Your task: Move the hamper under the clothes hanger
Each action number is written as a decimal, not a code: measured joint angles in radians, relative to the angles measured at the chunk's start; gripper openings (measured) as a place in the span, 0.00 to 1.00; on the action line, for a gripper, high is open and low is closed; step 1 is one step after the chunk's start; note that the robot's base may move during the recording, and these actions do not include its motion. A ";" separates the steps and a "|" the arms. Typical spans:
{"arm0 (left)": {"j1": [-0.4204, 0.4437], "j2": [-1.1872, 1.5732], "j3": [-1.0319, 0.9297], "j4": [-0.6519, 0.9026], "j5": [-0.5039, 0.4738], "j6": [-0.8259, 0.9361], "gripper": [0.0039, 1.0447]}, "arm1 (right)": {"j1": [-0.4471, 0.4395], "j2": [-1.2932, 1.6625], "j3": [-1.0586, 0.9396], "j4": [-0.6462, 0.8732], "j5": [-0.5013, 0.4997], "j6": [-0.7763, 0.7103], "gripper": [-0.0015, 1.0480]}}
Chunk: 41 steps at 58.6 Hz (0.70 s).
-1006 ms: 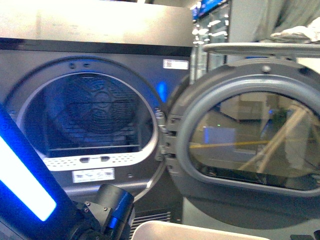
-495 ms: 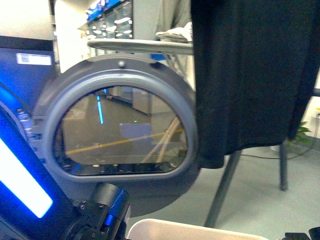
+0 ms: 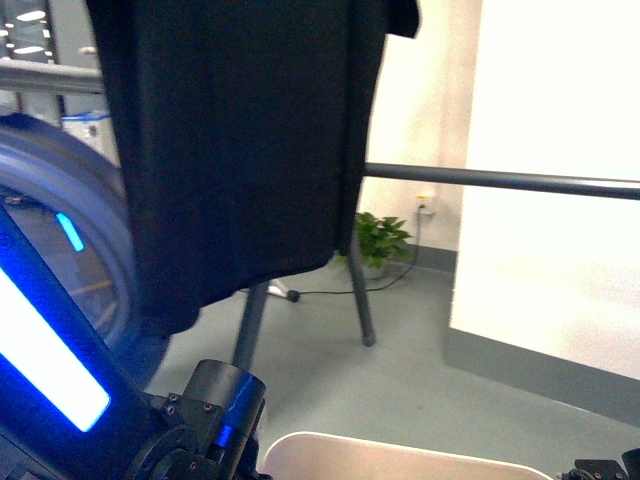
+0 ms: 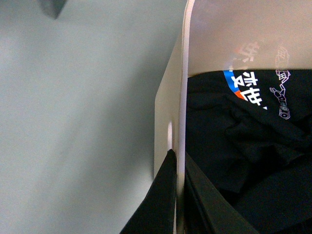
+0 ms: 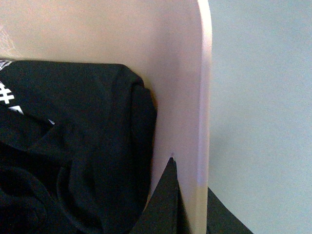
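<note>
Front view: only the pale rolled rim of the hamper shows, cut off at the bottom edge, near the angled legs of the clothes hanger. The hanger's top is out of frame, and a black T-shirt hides its left part. Wrist views: the left gripper and right gripper each pinch a hamper wall, one finger inside and one outside, beside crumpled black garments with white print. Half a second ago the dryer door filled the left of the view; now only its blurred edge remains, and a white wall has come in at right. Grey-green floor, potted plant by the far wall
</note>
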 joint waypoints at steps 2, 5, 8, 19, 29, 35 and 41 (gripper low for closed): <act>0.000 0.000 0.000 0.000 0.000 0.000 0.04 | 0.000 -0.001 0.000 0.000 0.000 -0.001 0.02; 0.000 0.000 0.000 0.000 -0.001 -0.001 0.04 | 0.000 -0.003 0.000 0.000 -0.001 -0.001 0.02; 0.000 0.000 0.000 0.000 -0.001 -0.001 0.04 | 0.001 -0.004 0.002 0.000 0.000 -0.001 0.02; -0.001 0.000 0.001 0.000 0.000 -0.001 0.04 | 0.000 -0.004 0.000 0.000 0.001 0.000 0.02; -0.032 0.000 0.002 0.000 0.014 -0.001 0.04 | -0.028 -0.004 -0.002 0.000 0.022 -0.001 0.02; -0.023 0.000 0.002 0.000 0.002 -0.002 0.04 | -0.020 -0.004 -0.002 0.000 0.010 -0.002 0.02; -0.002 0.000 0.002 0.000 -0.002 -0.001 0.04 | 0.000 -0.004 -0.002 0.000 0.001 -0.001 0.02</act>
